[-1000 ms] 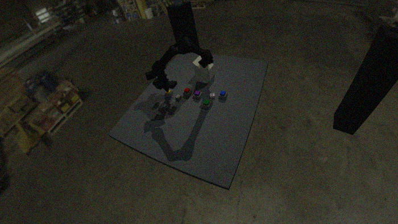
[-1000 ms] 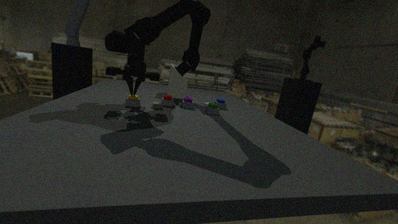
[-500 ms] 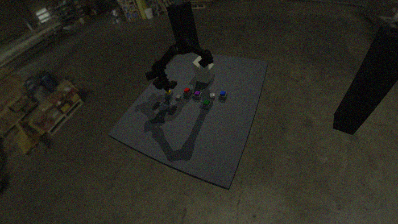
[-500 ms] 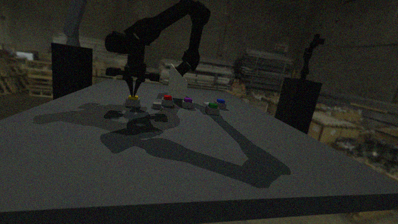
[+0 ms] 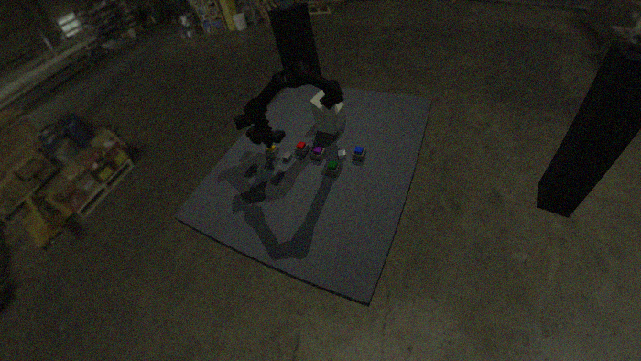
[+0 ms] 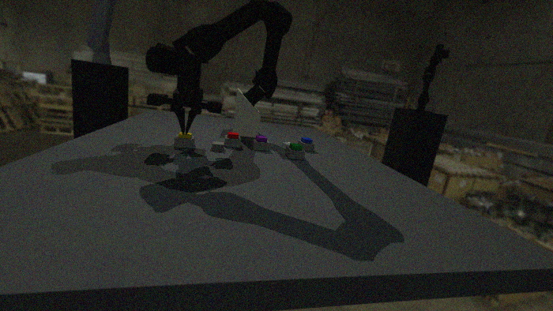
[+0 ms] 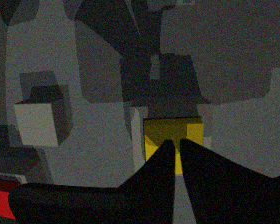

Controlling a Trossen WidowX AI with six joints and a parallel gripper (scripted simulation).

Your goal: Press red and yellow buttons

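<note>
The yellow button [image 5: 270, 148] [image 6: 182, 136] [image 7: 195, 131] sits in its grey housing, at the left end of the group in the top and exterior views. My gripper [image 5: 271, 144] [image 6: 186, 133] [image 7: 176, 147] is shut and empty, pointing down. Its fingertips are on the yellow cap, seemingly in contact. How far the cap is pushed down I cannot tell exactly; part of it is hidden by the fingers in the wrist view. The red button [image 5: 300, 145] [image 6: 232, 134] [image 7: 1, 202] stands to the right in the top and exterior views, its cap up and untouched.
A grey block [image 5: 287, 157] [image 6: 217, 147] [image 7: 36, 125] lies between the yellow and red buttons. Further right are the purple button [image 5: 318, 150] [image 6: 261, 139], green button [image 5: 331, 165] [image 6: 295, 147], blue button [image 5: 358, 150] [image 6: 306, 140] and a white block [image 5: 342, 154].
</note>
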